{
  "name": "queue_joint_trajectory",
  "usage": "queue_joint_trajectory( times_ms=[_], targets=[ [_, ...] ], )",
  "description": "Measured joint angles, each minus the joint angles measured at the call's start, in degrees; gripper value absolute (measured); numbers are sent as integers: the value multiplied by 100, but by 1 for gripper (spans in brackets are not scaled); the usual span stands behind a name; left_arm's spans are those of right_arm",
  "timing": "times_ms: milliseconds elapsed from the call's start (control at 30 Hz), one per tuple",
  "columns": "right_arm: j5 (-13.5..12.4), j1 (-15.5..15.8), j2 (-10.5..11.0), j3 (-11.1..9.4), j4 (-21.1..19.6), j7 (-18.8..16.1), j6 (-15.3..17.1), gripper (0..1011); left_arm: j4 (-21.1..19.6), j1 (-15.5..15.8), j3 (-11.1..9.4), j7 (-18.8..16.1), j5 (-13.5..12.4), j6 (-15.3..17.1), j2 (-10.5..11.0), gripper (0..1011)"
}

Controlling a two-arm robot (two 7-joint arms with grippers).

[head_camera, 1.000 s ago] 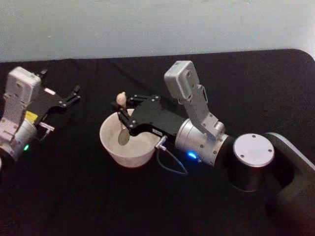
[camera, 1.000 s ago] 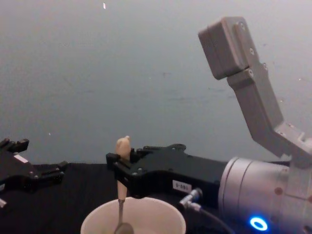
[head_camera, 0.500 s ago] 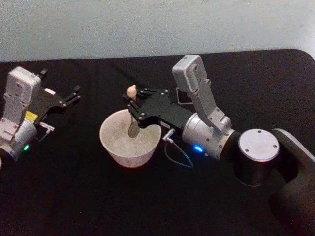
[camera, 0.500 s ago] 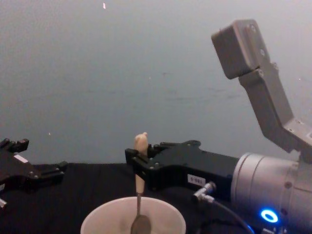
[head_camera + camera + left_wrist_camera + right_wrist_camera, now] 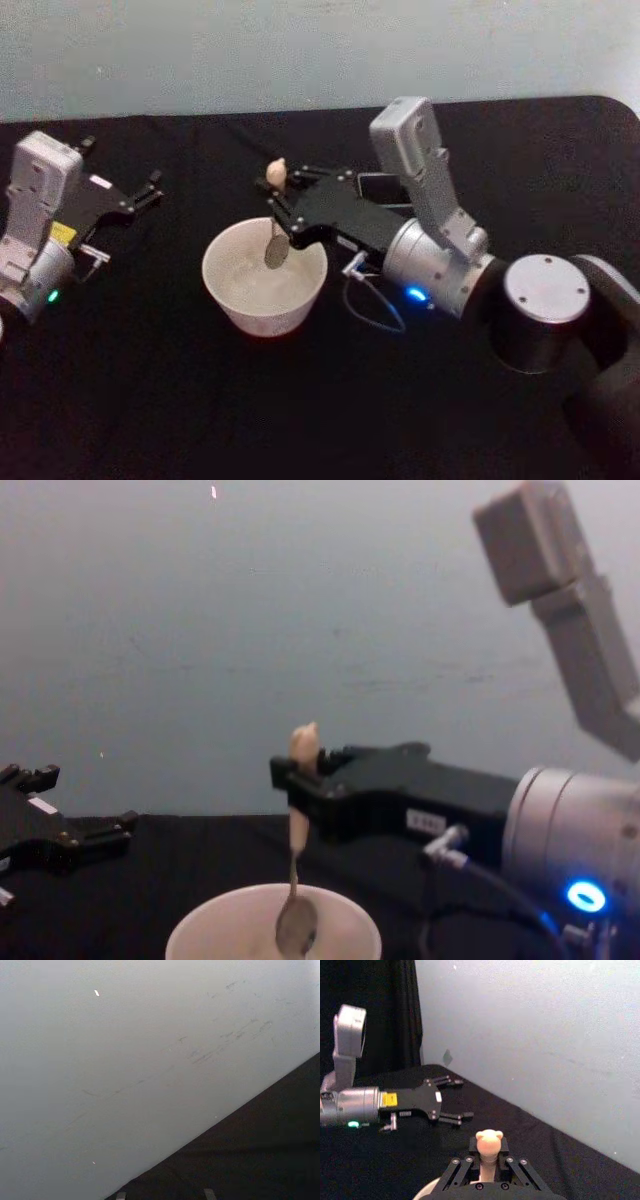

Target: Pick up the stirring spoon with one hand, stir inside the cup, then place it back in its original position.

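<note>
The wide cream cup [image 5: 262,290] stands at the table's middle. My right gripper [image 5: 279,212] is shut on the stirring spoon [image 5: 275,250], gripping its beige handle just under the knobbly top. The spoon hangs upright, its metal bowl over the far side of the cup. In the chest view the spoon [image 5: 297,920] has its bowl at about rim height of the cup [image 5: 215,935], held by the right gripper [image 5: 300,790]. The right wrist view shows the spoon's figure top [image 5: 489,1141]. A dark holder [image 5: 374,186] is partly hidden behind the right arm.
My left gripper [image 5: 142,197] is held open above the black table [image 5: 150,400] at the far left, well away from the cup; the right wrist view shows the left gripper [image 5: 451,1099] too. A pale wall runs along the table's far edge.
My right gripper has risen and moved right and toward the far side with the spoon. The spoon's bowl has come up from deep inside the cup to rim level.
</note>
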State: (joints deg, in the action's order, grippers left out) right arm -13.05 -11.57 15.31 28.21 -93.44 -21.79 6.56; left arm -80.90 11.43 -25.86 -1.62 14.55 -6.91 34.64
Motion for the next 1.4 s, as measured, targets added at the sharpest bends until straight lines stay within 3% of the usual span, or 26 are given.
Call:
queue_joint_trajectory(
  times_ms=[367, 767, 1100, 1400],
  targets=[
    [-369, 146, 231, -401, -844, 172, 358, 199, 0, 0, 0, 0, 0, 0, 0, 1001],
    [-394, 352, 456, -935, -1411, 663, 546, 199, 0, 0, 0, 0, 0, 0, 0, 1001],
    [-307, 480, 474, -1163, -1490, 849, 687, 199, 0, 0, 0, 0, 0, 0, 0, 1001],
    [-137, 532, 397, -1165, -1354, 918, 752, 199, 0, 0, 0, 0, 0, 0, 0, 1001]
  ],
)
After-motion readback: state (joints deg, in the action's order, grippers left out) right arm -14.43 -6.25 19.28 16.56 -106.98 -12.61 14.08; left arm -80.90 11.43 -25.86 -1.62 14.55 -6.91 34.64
